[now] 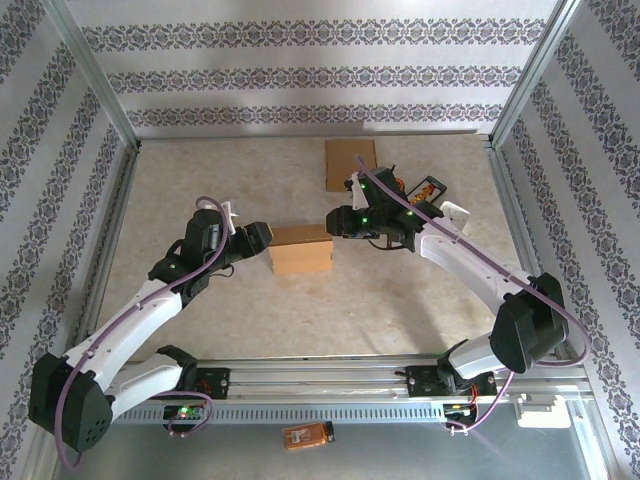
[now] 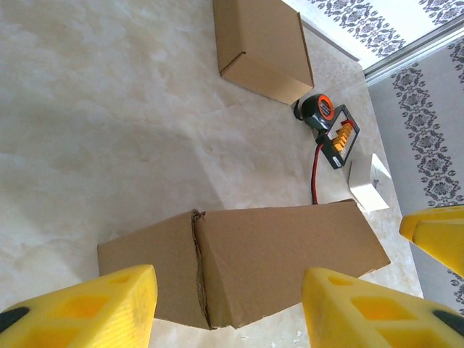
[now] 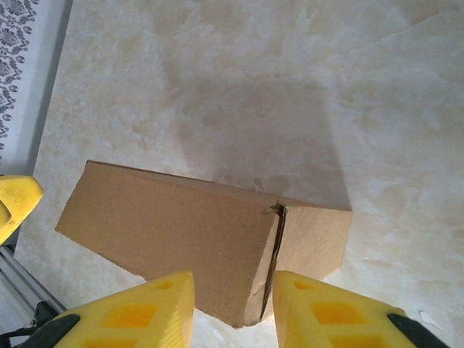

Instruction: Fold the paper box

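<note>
Releasing after a fold, by my reading: left gripper [image 1: 259, 238], jaws spread and empty, sits just left of the paper box [image 1: 301, 250], which lies closed between the arms; right gripper [image 1: 338, 222], parted, pinching nothing, sits just right. Next calls for backing off without nudging it.

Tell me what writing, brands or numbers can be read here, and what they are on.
No text can be read.
The paper box and the second box: plain cardboard, no print visible.
The orange-and-black gadget and the orange item by the near rail: any markings too small and blurred to read.
</note>
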You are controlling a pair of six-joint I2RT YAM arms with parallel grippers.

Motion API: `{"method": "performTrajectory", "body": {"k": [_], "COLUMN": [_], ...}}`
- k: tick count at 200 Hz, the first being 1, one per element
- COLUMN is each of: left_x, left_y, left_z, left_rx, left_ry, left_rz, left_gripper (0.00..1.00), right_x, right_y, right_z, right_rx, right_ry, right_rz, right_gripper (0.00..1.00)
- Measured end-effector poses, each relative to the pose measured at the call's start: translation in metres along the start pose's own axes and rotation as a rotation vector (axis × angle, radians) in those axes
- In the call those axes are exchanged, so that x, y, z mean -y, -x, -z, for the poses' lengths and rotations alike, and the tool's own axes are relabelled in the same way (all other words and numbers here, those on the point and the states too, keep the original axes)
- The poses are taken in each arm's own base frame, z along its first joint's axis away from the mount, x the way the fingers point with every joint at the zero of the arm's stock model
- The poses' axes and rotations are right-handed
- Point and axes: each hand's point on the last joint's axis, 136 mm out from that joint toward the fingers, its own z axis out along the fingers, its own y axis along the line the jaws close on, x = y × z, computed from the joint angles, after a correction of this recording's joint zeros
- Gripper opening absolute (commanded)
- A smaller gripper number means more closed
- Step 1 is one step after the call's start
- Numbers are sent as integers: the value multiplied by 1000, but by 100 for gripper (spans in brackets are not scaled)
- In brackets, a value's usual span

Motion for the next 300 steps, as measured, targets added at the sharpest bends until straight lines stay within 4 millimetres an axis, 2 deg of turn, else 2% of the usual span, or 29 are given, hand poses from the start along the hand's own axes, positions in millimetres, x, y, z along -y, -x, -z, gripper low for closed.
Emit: {"method": "performTrajectory", "body": {"k": [24,37,61,79,109,141,158,179,191,204,246,300], "left_x": [-5,-9,-20,-18,-14,-13,-9,2,6,4,-11,-10], "left_y": [-5,-12,-32,-33,-33,-32,-26,-10,-2,-2,-19,-18], "left_z": [-7,-12,-21,-22,-19,-16,-14,-12,-12,-14,-31,-30], "left_rx": [-29,-55,-103,-82,-58,-55,-48,-16,2,-2,-72,-71], "left_ry": [9,7,-11,-55,-97,-92,-93,-112,-117,-110,-75,-101], "left_rz": [10,17,42,59,69,67,63,58,58,62,101,114], "left_gripper": [55,50,41,34,32,46,48,48,44,39,27,24], "right_x": [9,19,22,23,21,17,14,9,8,9,13,13], "right_y": [-8,-18,-20,-21,-18,-17,-15,-12,-10,-11,-17,-17], "right_z": [-9,-15,-21,-23,-23,-19,-17,-14,-13,-14,-26,-27], "right_rx": [-27,-48,-24,2,21,1,-10,-12,-7,-12,-48,-40], "right_ry": [-19,-42,-27,-8,6,1,3,11,14,11,13,22], "right_rz": [-2,-8,4,15,30,23,12,7,9,6,-3,3], "right_gripper": [35,34,33,32,33,36,37,38,38,37,31,30]}}
